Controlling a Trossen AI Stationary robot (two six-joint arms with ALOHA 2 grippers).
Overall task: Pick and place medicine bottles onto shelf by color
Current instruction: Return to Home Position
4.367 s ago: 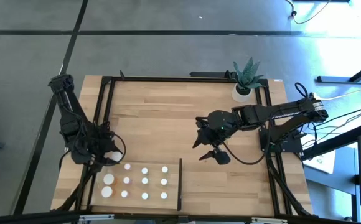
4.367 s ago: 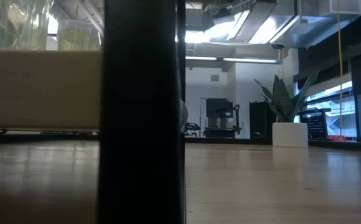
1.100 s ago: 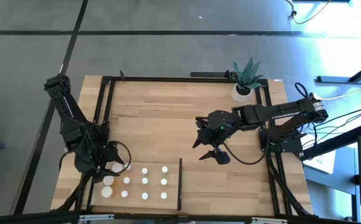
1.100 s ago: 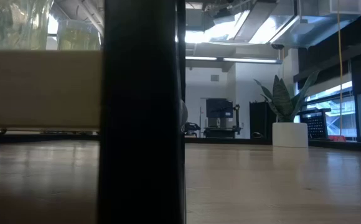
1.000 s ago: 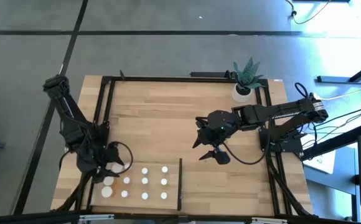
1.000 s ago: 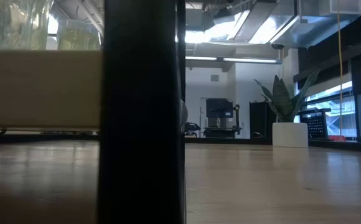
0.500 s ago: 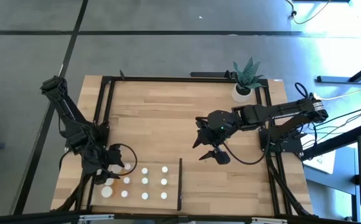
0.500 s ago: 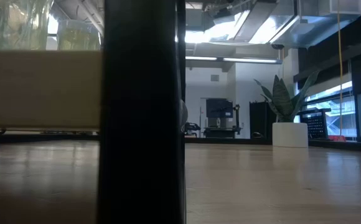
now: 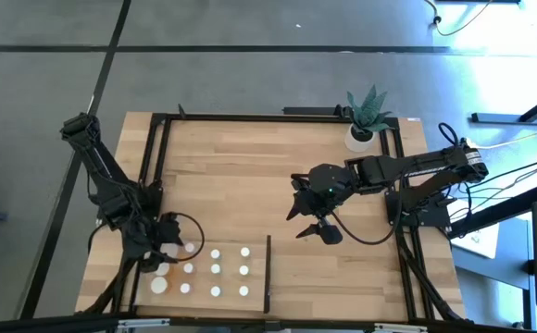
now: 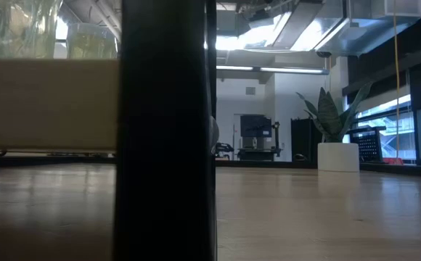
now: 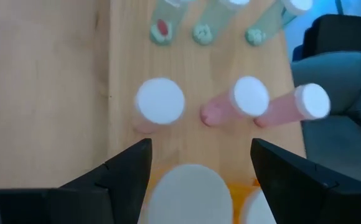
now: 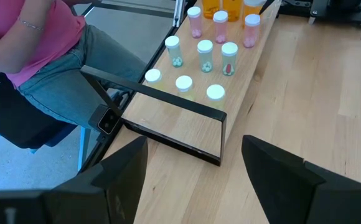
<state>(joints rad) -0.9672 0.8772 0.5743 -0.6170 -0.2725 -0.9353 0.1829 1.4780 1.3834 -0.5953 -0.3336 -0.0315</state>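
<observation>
The shelf (image 9: 231,263) lies at the table's near left, with a black upright strip (image 9: 268,274) along its right end. Small white-capped medicine bottles stand on it in rows: green ones (image 11: 202,31), pink ones (image 11: 251,98) and three orange ones (image 11: 255,210). My left gripper (image 9: 164,252) hangs over the shelf's left end, part open around a large orange bottle (image 11: 187,193). To the right of the shelf my right gripper (image 9: 307,225) hovers open above bare table, holding nothing; from there the shelf (image 12: 190,118) shows ahead. My left gripper has the large orange bottle between its two fingers, slanting down at it from the table's far left. The white cap (image 11: 187,186) fills most of the gap between them. The cap hides where the fingers meet the body. Whether the bottle's base rests on the shelf I cannot tell.
A white pot with a spiky plant (image 9: 365,125) stands at the far right corner. Black rails (image 9: 157,166) frame the tabletop. A seated person (image 12: 37,68) is close to the table's near edge by the shelf. Bare wood (image 9: 241,185) spans the middle.
My left gripper has swung a little toward the table's near edge over the shelf's left end, taking the large orange bottle along.
</observation>
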